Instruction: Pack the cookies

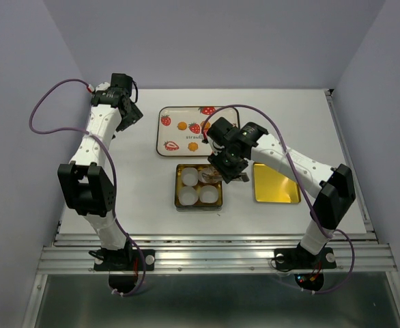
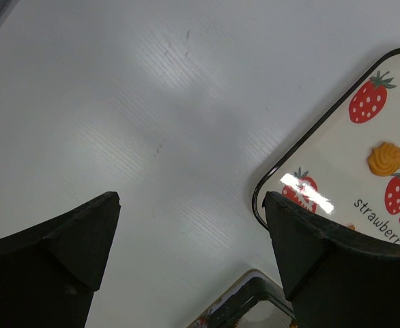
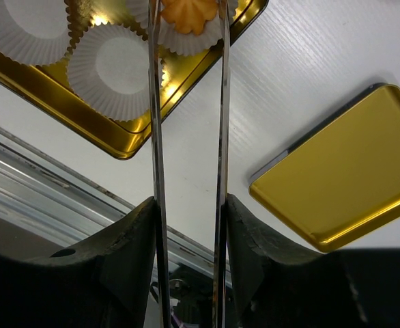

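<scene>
My right gripper (image 3: 190,205) is shut on a pair of metal tongs (image 3: 221,102) over the gold box (image 1: 198,205). One cookie (image 3: 190,15) lies in the box's far right white paper cup (image 3: 179,42), between the tongs' two blades. Whether the blades touch it I cannot tell. Two cookies (image 1: 181,126) (image 1: 194,145) lie in the open on the strawberry tray (image 1: 186,113). My left gripper (image 2: 190,205) hangs open and empty over bare table left of the tray's rim (image 2: 258,198). A cookie (image 2: 385,158) shows on the tray in the left wrist view.
Three other white paper cups (image 1: 188,177) in the box hold nothing. The gold lid (image 1: 276,183) lies flat right of the box. The right arm (image 1: 289,160) crosses over the tray's right end. The table's metal front rail (image 1: 213,256) runs along the near edge.
</scene>
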`<move>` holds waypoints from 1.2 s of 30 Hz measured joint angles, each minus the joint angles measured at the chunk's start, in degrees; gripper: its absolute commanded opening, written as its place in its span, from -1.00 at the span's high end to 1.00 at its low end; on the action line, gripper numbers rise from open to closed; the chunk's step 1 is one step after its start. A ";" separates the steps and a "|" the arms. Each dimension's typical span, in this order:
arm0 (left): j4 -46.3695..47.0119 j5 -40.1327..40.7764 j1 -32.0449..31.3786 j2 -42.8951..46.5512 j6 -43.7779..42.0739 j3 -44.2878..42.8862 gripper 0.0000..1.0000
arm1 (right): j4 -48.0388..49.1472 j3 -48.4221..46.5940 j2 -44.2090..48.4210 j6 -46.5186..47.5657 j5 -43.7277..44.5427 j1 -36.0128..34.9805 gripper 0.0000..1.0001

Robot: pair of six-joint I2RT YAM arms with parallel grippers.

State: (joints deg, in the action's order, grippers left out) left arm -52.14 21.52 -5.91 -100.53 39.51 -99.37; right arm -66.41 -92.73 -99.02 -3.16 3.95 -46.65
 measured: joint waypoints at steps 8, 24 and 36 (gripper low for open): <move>0.02 0.00 0.00 0.00 -0.02 0.02 -0.98 | 0.07 0.00 0.00 0.00 0.15 0.00 0.02; 0.04 -0.02 0.00 0.15 -0.04 0.04 -0.98 | 1.09 -0.02 0.00 -0.28 0.37 0.00 0.02; 0.07 -0.09 0.00 0.17 -0.07 0.04 -0.98 | 0.87 -2.86 0.92 -2.38 1.44 0.00 0.04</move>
State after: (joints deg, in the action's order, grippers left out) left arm -52.07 21.43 -5.91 -100.36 39.44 -99.33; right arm -65.54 -95.59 -98.10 -5.54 5.39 -46.65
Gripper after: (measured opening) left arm 0.986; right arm 0.488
